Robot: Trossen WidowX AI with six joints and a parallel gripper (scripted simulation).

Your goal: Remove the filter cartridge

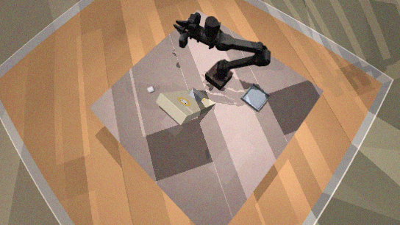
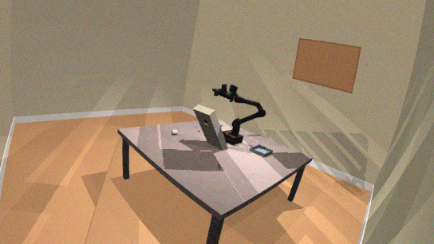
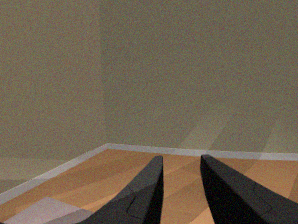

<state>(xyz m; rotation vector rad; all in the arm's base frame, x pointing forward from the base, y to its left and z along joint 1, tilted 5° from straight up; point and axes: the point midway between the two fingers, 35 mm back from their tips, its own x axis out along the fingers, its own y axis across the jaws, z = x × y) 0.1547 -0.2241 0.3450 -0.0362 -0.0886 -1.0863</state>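
From left to right in the top view, one small white object (image 1: 151, 89) (image 2: 175, 131) lies left of the service panel (image 1: 170, 109) (image 2: 212, 129), one gripper (image 1: 175, 23) (image 2: 214, 92) (image 3: 181, 163) hangs beyond it, fingers narrowly apart on nothing, one round cartridge (image 1: 184, 101) sits in its face, and one tray (image 1: 250, 104) (image 2: 258, 153) lies to its right.

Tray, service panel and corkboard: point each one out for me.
tray (image 1: 268, 98) (image 2: 252, 151): top and exterior, rim
service panel (image 1: 170, 109) (image 2: 211, 129): top, side edge; exterior, broad face
corkboard (image 2: 326, 65): exterior, middle
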